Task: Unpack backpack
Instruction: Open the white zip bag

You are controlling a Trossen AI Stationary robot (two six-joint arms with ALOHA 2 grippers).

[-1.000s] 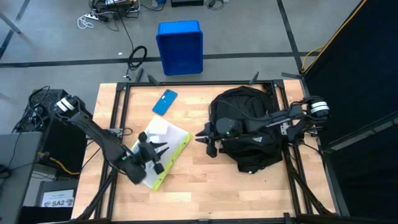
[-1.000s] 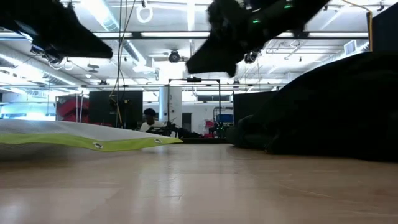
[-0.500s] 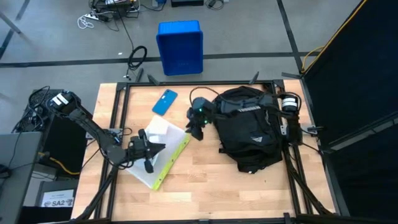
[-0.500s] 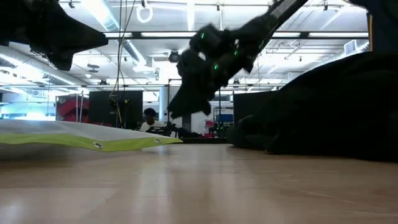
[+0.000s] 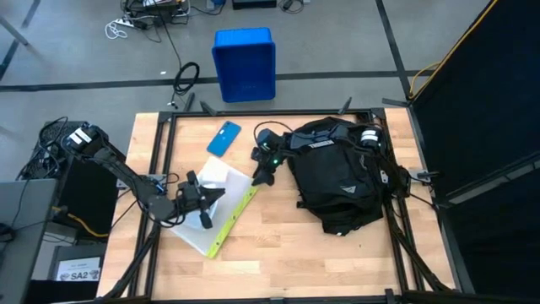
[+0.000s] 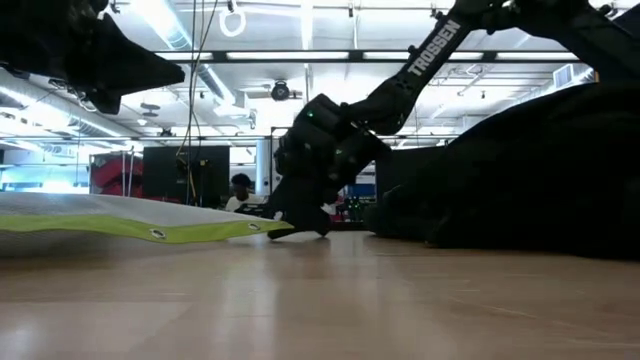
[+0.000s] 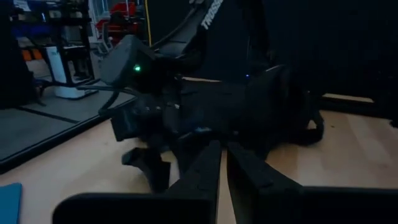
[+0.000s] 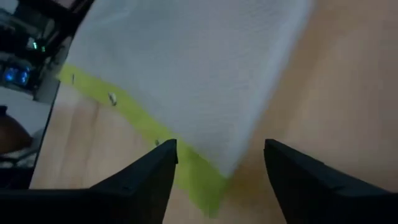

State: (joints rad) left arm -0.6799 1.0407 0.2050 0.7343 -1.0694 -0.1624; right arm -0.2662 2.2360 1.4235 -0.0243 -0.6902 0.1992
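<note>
**Right gripper spread over the pouch's edge, backpack behind it**

My right gripper (image 5: pixel 260 175) hangs low over the table with its two fingers (image 8: pixel 140 180) standing well apart and nothing between them. The right wrist view looks straight down past those fingers at the corner of a flat white mesh pouch with a yellow-green border (image 8: pixel 186 81); the corner sits in the gap between the fingers, not yet pinched. In the low view the gripper (image 6: pixel 298 222) is down near the wood, just beside the pouch's right end.

Moving outward, the pouch (image 5: pixel 221 207) lies flat on the left half of the table. My left gripper (image 5: pixel 207 203) sits over it with its fingers (image 7: pixel 208 165) pressed together; I cannot tell whether they pinch any of the fabric. A blue phone (image 5: pixel 224 138) lies farther back, apart from the pouch.

The backpack (image 5: pixel 337 177) rests on the right half of the table, just right of the right gripper, whose arm reaches across its far side. A blue plastic bin (image 5: pixel 244 64) stands on the floor beyond the far edge.

I judge the step in hand to be handling this pouch, already out of the backpack. The next move calls for a gentle close on the thin edge; the flat fabric could slip out.
</note>
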